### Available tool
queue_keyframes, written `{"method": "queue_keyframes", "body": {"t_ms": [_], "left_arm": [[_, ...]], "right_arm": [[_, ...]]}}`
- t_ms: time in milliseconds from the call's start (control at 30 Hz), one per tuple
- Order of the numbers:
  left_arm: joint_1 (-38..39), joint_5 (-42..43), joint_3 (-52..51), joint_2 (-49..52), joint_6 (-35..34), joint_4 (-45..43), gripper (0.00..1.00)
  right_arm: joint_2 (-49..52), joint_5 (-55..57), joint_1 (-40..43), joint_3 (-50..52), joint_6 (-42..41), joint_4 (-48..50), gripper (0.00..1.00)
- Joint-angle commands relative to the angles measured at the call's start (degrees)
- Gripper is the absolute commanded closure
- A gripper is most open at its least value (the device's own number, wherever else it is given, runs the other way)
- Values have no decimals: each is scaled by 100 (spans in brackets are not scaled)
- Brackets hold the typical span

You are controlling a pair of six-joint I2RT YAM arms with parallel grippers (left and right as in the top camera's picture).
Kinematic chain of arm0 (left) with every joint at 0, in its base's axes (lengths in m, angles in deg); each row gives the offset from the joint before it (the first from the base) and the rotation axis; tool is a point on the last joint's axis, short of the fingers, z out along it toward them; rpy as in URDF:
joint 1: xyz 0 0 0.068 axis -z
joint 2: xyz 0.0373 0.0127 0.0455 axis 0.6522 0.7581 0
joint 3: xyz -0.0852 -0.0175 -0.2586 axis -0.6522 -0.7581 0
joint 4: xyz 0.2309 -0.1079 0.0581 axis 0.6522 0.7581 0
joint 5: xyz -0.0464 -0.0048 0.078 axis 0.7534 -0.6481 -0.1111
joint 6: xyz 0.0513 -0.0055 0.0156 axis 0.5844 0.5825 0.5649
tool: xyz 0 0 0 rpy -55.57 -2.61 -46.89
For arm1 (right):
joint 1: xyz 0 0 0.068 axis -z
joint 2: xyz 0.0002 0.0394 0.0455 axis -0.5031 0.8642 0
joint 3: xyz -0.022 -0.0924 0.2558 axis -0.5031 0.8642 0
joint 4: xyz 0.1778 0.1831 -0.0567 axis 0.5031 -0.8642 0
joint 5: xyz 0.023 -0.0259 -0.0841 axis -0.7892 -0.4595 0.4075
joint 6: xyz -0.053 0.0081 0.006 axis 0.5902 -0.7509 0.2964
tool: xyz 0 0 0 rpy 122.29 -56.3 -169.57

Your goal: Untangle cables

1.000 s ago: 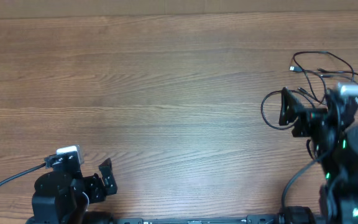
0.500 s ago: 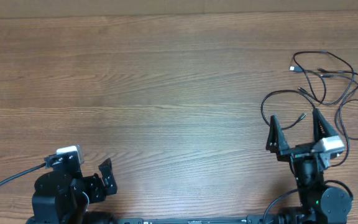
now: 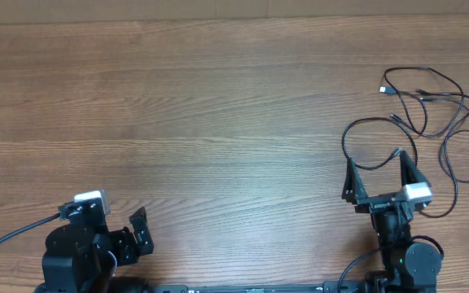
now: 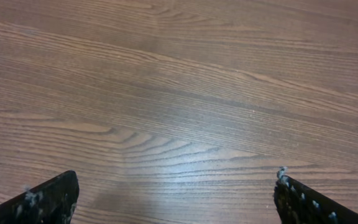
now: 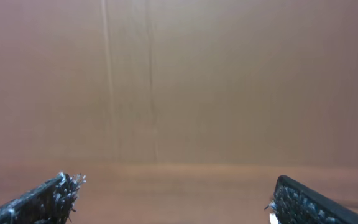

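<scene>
The cables (image 3: 430, 110) are thin black cords in tangled loops at the right end of the wooden table, with small plugs at the ends, one near the top left of the pile (image 3: 386, 89). My right gripper (image 3: 379, 172) is open and empty, just in front of the nearest loop (image 3: 357, 155). Its wrist view shows only its two fingertips (image 5: 173, 193) wide apart and a brown surface; no cable shows there. My left gripper (image 3: 139, 229) is at the front left, far from the cables. Its fingers (image 4: 176, 196) are spread open over bare wood.
The wooden table (image 3: 202, 114) fills the overhead view. A thick black robot wire (image 3: 10, 236) runs from the left arm off the front left edge. The table's far edge (image 3: 234, 18) lies along the top.
My right arm has pulled back from over the cable pile toward the front edge, turning its open gripper to point away from me. The cables now lie mostly uncovered. The left arm has not moved.
</scene>
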Motion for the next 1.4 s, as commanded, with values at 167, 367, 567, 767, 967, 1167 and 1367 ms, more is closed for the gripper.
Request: {"method": "queue_keyframes", "body": {"t_ms": [167,367,567,767,967,1167,1367], "left_arm": [[11,-74,-22,-22,-76,-22,0],[11,-74,-22,-22,-79,-22,0],[11,-74,-22,-22,-76,-22,0],[11,-74,-22,-22,-76,-22,0],[11,-74,-22,-22,-76,-22,0],[11,-74,-22,-22,-76,-22,0],[11,-74,-24,-105,-79,-22,0]], "right_arm": [[-55,105,-22,61,197,-1222,0],[-50,81,-22,61,136,-1211,0],[-50,81,-22,61,136,-1211,0],[-50,81,-22,61,136,-1211,0],[-50,81,-22,61,136,-1211,0],[-50,81,-22,61,136,-1211,0],[-50,81,-22,61,136,-1211,0]]}}
